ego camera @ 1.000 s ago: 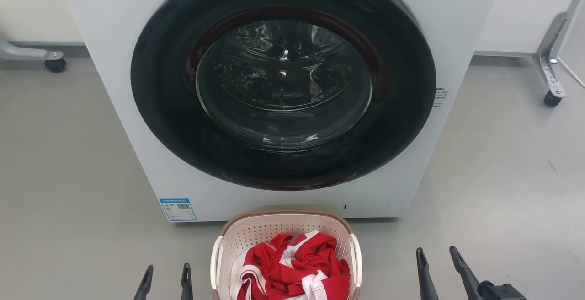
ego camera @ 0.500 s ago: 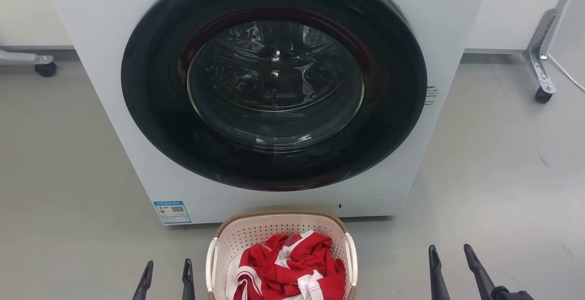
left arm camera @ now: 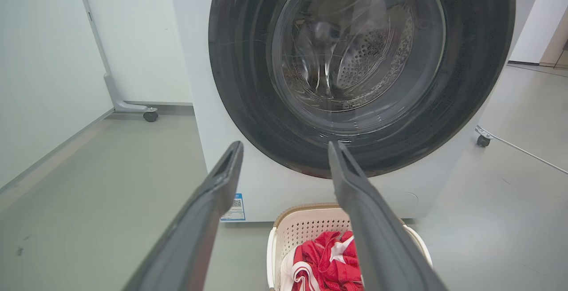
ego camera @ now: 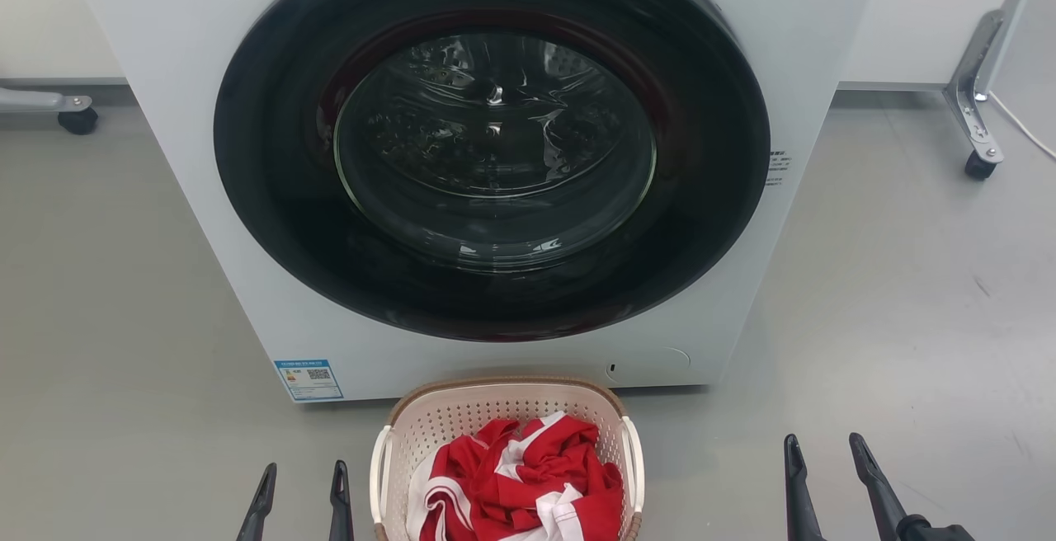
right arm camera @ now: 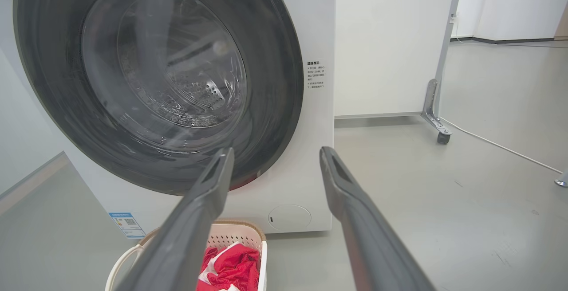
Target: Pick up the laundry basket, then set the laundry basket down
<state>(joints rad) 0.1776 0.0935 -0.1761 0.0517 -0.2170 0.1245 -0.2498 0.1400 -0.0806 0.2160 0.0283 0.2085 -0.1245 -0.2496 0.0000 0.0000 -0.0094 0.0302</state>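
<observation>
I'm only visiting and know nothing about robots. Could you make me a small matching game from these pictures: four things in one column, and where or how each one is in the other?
Things
1. laundry basket
2. red and white garment
3. washer door
4. blue label

Place or state
a. stuck low on the left of the front of the washer
b. round, dark-rimmed, shut
c. on the floor just in front of the washer
d. heaped inside the basket

Pairs: 1-c, 2-d, 3-b, 4-a
</observation>
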